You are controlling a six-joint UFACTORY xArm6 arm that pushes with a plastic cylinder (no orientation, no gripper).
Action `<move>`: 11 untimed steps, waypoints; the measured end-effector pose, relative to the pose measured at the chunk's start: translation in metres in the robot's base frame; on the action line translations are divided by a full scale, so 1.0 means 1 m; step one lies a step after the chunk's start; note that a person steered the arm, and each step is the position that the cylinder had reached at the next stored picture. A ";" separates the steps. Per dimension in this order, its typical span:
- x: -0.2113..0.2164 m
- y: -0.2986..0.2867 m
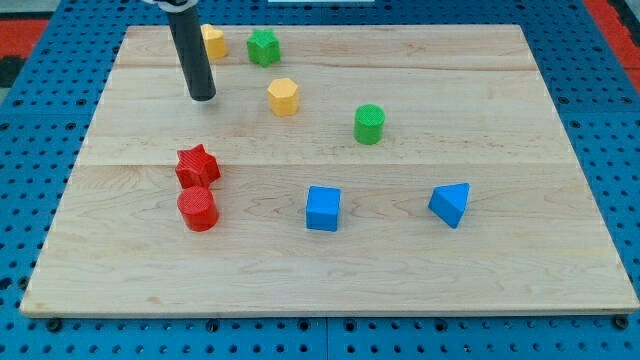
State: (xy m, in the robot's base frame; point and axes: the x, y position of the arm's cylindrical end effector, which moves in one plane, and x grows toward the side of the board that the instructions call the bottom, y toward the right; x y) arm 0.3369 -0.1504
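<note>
The pale wooden board (330, 260) lay flat on a blue pegboard (40, 110), carrying everything. My tip (202, 97), a plain rod with no jaws to open or close, stood near the view's top left, touching nothing, nearest the yellow block (213, 42) behind it and the yellow hexagonal block (284, 96). The red star block (197, 165) touched the red cylinder (198, 209) below it. The blue cube (323, 208), blue triangular block (451, 204), green cylinder (369, 124) and green star-like block (263, 47) sat apart.

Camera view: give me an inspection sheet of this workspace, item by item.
Surface: pale wooden board on a blue pegboard.
Things: my tip touches no block; nearest are the yellow block at the view's top and the yellow hexagonal block to the view's right. The red star touches the red cylinder below it.
Clutter: green star-like block, green cylinder, blue cube, blue wedge-shaped block.
Tool: none, only the rod.
Cables: nothing seen.
Surroundings: red strips at the top corners.
</note>
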 end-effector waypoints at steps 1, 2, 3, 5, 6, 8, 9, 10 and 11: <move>0.019 0.003; 0.045 0.010; 0.046 0.066; 0.002 0.093; -0.009 0.098; -0.052 0.115; -0.062 0.124; -0.045 0.135; -0.022 0.183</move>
State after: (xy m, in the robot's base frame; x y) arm 0.3151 0.0328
